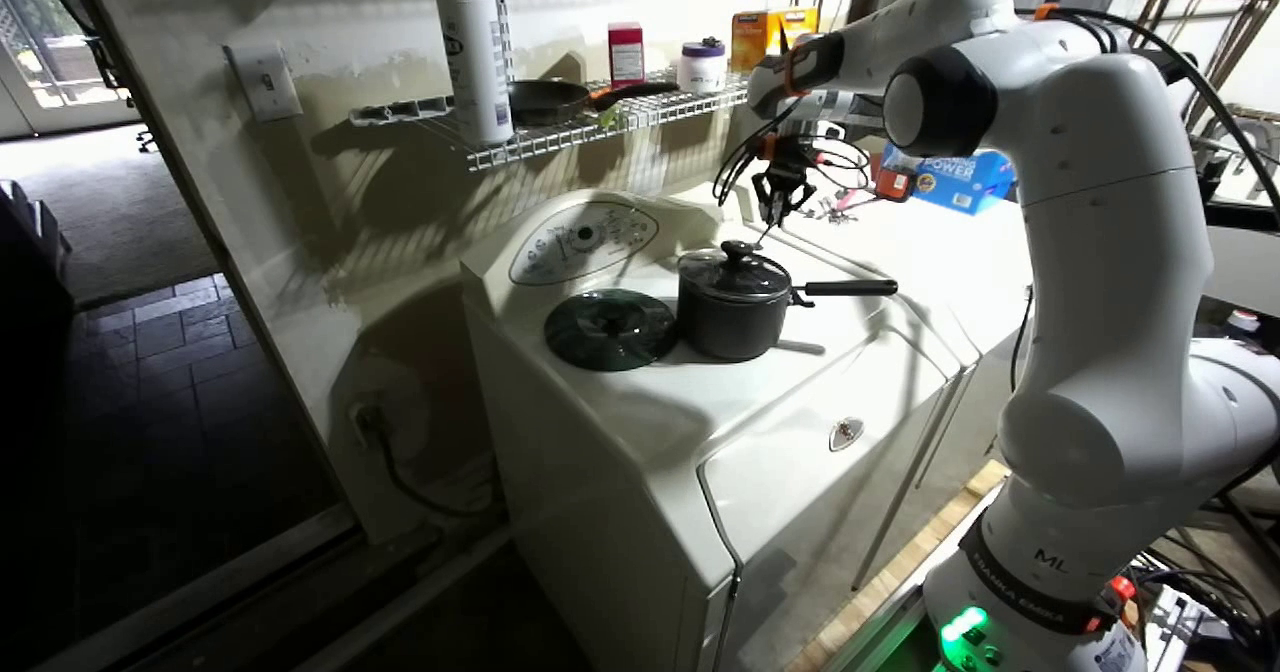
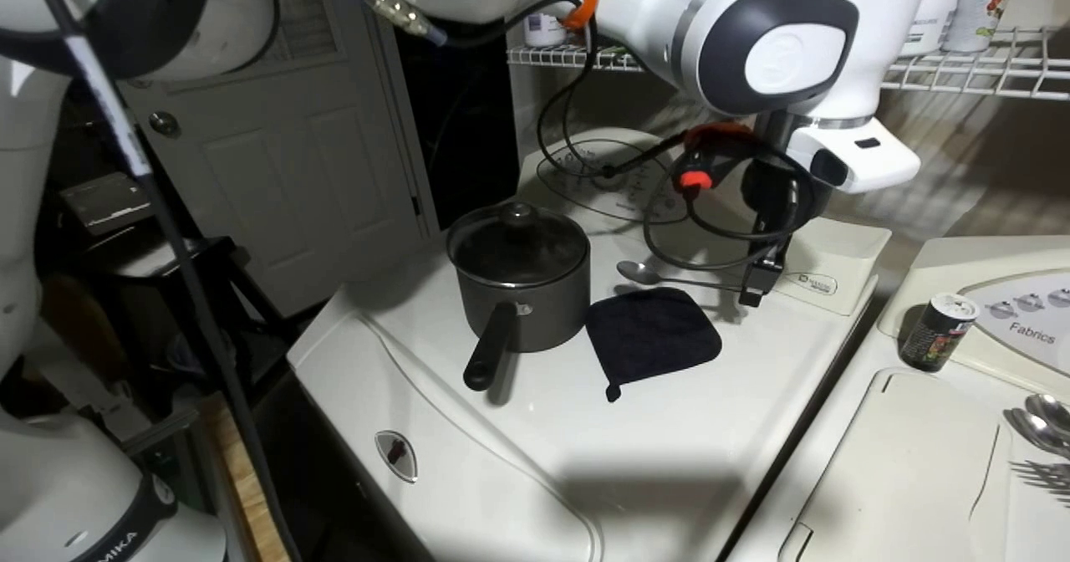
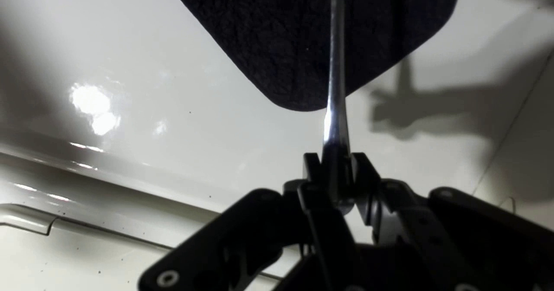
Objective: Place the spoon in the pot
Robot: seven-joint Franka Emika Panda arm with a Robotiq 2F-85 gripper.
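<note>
spoon [image 3: 336,83] held by hand [image 3: 336,164] over worktop [image 2: 619,445]
hand clamped on one end of spoon, which points toward pot [image 2: 552,311] in an exterior view; pot stands on worktop, glass lid [image 2: 518,248] on, dark pad [image 2: 652,336] just beside it, dark green disc [image 1: 595,344] near it too.

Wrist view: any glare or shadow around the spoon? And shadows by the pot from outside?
Wrist view: two glare spots on the white appliance top, left of the spoon in frame, and a shadow, seemingly of the end effector, to its right; both exterior views: a shadow beneath the handle of the pot.
</note>
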